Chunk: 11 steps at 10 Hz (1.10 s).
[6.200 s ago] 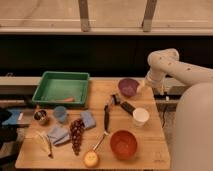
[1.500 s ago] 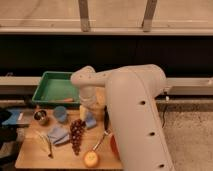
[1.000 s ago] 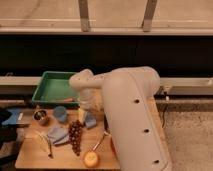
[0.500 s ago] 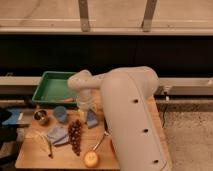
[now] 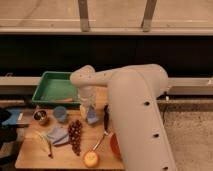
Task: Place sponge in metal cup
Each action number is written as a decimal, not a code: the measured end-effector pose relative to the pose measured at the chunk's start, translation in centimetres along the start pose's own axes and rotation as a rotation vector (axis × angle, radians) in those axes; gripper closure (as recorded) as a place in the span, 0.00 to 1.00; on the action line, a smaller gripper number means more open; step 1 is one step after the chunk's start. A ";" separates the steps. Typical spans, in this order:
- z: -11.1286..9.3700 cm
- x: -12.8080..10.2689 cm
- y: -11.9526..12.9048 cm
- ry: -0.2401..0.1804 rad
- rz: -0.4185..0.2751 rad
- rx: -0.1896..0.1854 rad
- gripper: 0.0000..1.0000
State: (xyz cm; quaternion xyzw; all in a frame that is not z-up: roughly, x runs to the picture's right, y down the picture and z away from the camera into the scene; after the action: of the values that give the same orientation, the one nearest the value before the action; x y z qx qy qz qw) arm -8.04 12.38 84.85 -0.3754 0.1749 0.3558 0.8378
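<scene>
The gripper [image 5: 88, 107] points down at the sponge [image 5: 93, 118] in the middle of the table [image 5: 30, 158]; it has just closed on the sponge. Six seconds ago the arm stood at the table's right side; now it reaches left across it, while the sponge has shifted slightly right. To the left stand one metal cup [image 5: 40, 118] and one blue cup [image 5: 61, 114]. One green tray [image 5: 54, 90] sits farther back, and one bunch of grapes [image 5: 75, 135] nearer.
</scene>
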 end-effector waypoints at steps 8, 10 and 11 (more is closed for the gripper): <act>-12.5 0.7 -1.9 -0.411 0.008 0.052 1.00; -14.5 -0.9 -0.6 -0.491 -0.031 0.052 1.00; -15.3 -2.1 0.2 -0.523 -0.060 0.063 1.00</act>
State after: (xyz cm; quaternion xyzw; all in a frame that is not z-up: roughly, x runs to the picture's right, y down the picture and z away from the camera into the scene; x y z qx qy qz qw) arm -10.06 -0.05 75.88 -0.2495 -0.0479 0.4103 0.8758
